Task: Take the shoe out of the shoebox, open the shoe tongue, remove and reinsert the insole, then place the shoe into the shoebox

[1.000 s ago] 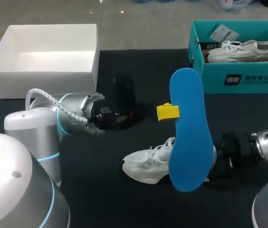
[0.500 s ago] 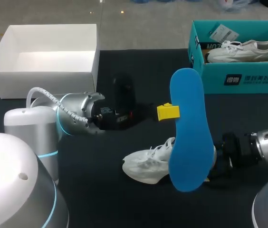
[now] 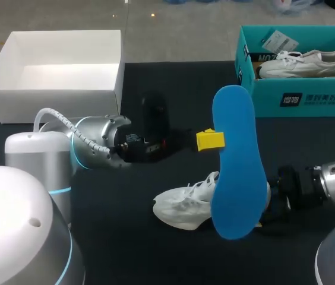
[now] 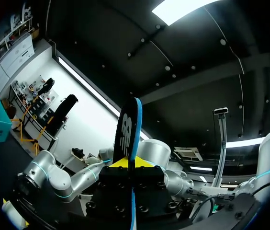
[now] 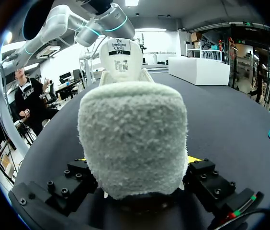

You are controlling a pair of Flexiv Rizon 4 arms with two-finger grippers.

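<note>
Evidently the left end effector [image 4: 132,165] pinches the insole [image 4: 130,127] upright, while the right end effector [image 5: 137,159] clamps the shoe [image 5: 132,134] steady for reinsertion.

Head camera looks down on the table [image 3: 126,237]; close-in wrist cameras share its insole [image 3: 236,160] and shoe [image 3: 182,208].

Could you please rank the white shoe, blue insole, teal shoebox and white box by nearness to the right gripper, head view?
From the right gripper:
1. white shoe, heel in its grip.
2. blue insole, held up just beside it.
3. teal shoebox, far right.
4. white box, far left.
</note>
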